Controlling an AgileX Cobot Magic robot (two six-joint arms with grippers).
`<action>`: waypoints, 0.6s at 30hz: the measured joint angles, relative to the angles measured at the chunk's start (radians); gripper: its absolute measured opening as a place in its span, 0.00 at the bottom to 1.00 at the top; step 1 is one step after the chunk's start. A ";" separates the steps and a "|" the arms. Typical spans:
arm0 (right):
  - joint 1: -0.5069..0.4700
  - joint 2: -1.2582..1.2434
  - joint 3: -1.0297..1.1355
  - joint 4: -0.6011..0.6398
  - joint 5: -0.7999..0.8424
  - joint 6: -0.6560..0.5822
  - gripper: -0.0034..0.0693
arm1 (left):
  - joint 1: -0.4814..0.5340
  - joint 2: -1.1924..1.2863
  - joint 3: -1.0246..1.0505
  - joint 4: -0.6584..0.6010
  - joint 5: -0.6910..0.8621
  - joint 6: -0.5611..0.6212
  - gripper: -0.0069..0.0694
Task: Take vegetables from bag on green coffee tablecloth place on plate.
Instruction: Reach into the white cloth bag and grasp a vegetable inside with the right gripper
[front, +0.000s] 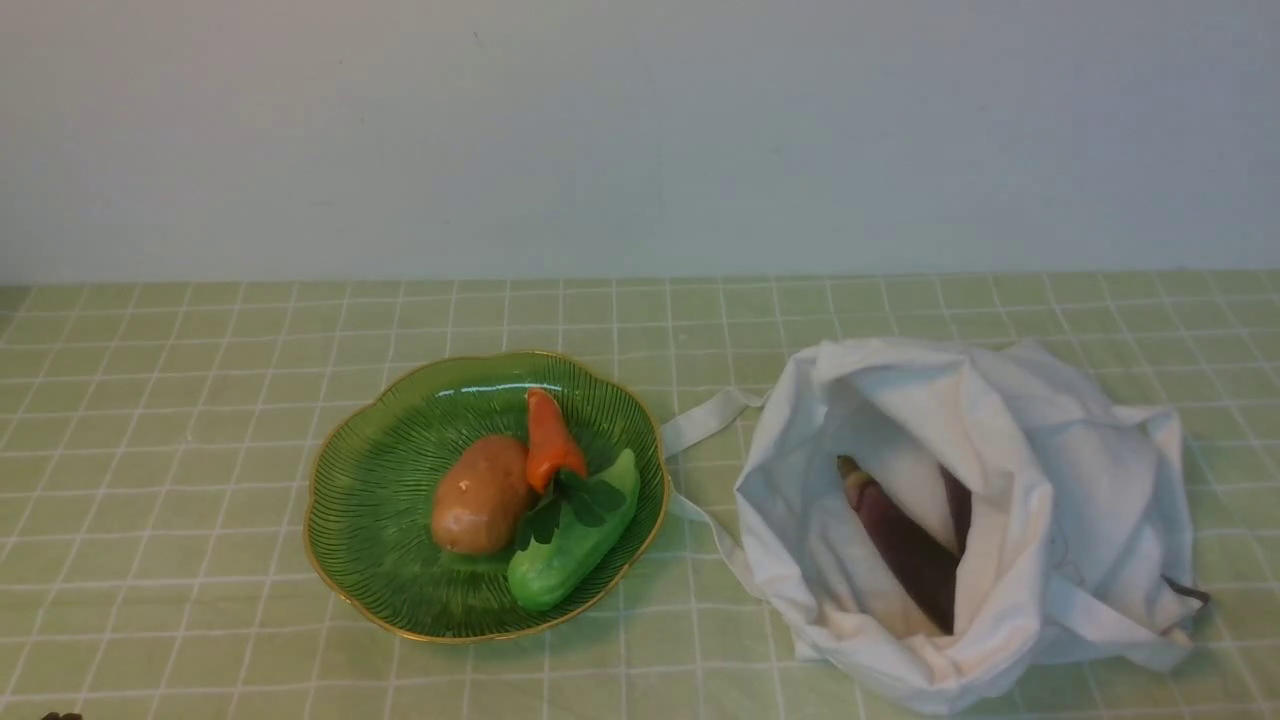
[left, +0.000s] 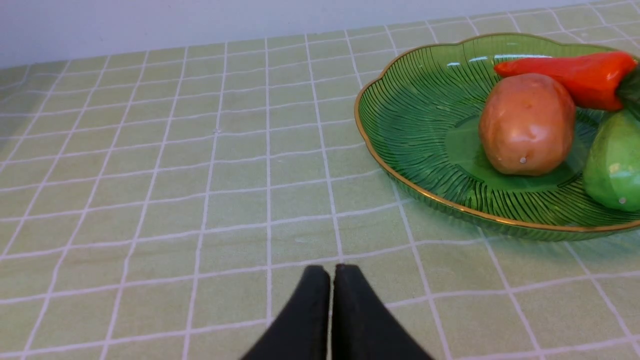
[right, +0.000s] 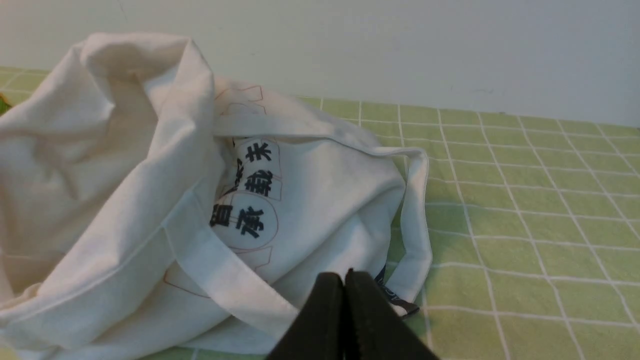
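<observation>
A dark purple eggplant (front: 905, 545) lies inside the open white bag (front: 1060, 480) on the right of the green checked tablecloth (front: 200, 420). The ribbed green plate (front: 380, 480) with a gold rim stands left of the bag and holds a brown potato (front: 480, 495), an orange carrot (front: 550, 440) and a green cucumber (front: 570, 550). My left gripper (left: 332, 270) is shut and empty over bare cloth, short of the plate (left: 415, 130). My right gripper (right: 344, 276) is shut and empty beside the bag (right: 125, 200), near a strap handle (right: 415, 210). Neither gripper shows in the front view.
A pale wall (front: 640, 130) closes the far edge of the table. The bag's dark printed characters (right: 250, 190) face the right wrist camera. Bare cloth lies left of the plate and right of the bag.
</observation>
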 joint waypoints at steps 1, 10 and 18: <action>0.000 0.000 0.000 0.000 0.000 0.005 0.03 | 0.000 0.000 0.000 0.000 0.000 0.000 0.08; 0.000 0.000 0.006 0.312 -0.140 0.182 0.03 | 0.000 0.000 0.000 0.000 0.000 0.000 0.08; 0.000 0.000 0.006 0.818 -0.388 0.277 0.03 | 0.000 0.000 0.000 0.000 0.000 0.000 0.08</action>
